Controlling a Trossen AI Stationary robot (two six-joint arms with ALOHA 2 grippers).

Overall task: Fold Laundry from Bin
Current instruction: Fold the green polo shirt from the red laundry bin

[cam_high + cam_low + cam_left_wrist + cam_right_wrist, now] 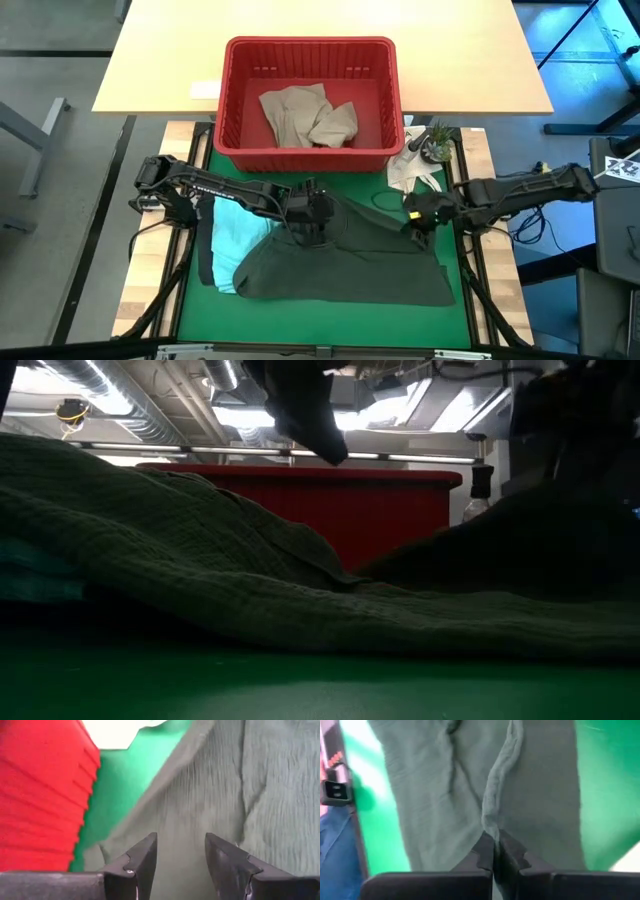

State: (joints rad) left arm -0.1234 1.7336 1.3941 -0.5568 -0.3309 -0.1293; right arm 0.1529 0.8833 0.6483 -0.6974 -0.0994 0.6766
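A dark olive green garment (345, 260) lies spread on the green mat (300, 315). It partly covers a light teal garment (235, 235) at the left. A beige-tan garment (305, 115) lies inside the red bin (310, 152), which stands at the mat's far edge. My left gripper (315, 215) is open over the olive garment's far middle (200, 795); in the low view it hangs clear above the cloth (305, 415). My right gripper (420, 218) is shut on the olive garment at its far right edge. My right gripper pinches a raised fold of the olive garment (492, 817) between its two fingers. The fold runs on as a ridge away from the fingertips. The fingers come in from the table's right side. The rest of the garment lies on the mat.
A white cloth (408, 170) and a small potted plant (436, 145) sit right of the bin, close to my right arm. A dark strip (205, 245) lies along the teal garment's left side. Bare mat shows along the near edge.
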